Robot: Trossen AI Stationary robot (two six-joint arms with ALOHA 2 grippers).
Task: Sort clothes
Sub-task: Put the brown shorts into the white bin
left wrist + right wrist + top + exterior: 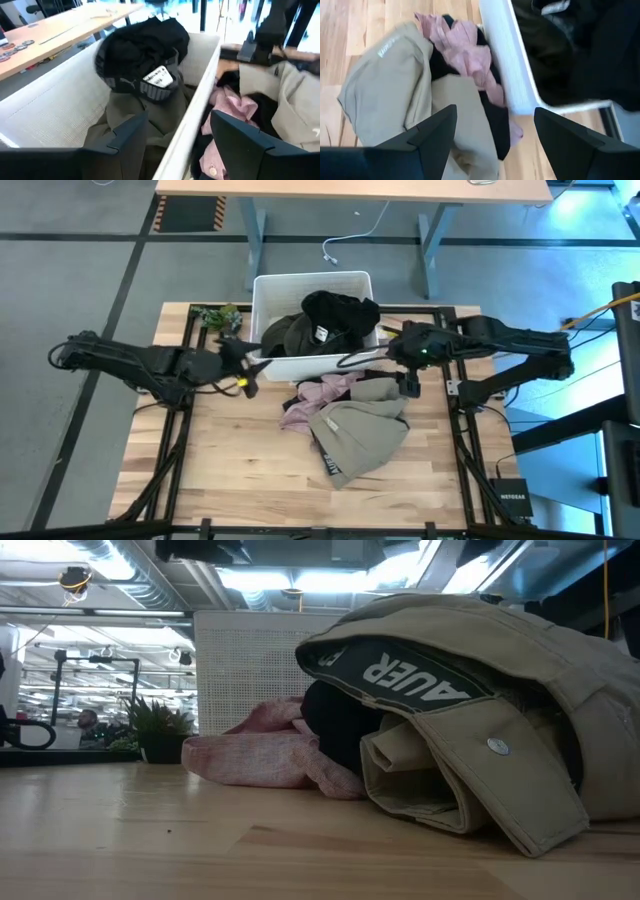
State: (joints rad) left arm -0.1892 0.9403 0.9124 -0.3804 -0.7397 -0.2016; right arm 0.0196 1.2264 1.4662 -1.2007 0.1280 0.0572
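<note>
A white bin [268,290] stands at the table's far middle. In it a black garment [142,42] lies on top of a dark olive-grey one [127,117]. On the table in front of the bin lies a heap: a pale pink garment [318,395], a beige-tan one [362,432] and a dark piece [496,122] underneath. My left gripper [177,135] hangs open over the bin's near left wall. My right gripper [495,135] hangs open above the heap, by the bin's near right corner. Both hold nothing.
A small potted plant [218,315] stands at the far left, beside the bin. Black frame rails [180,430] run along both sides of the table. A black box [514,500] sits off the near right corner. Bare wood [230,460] lies near left.
</note>
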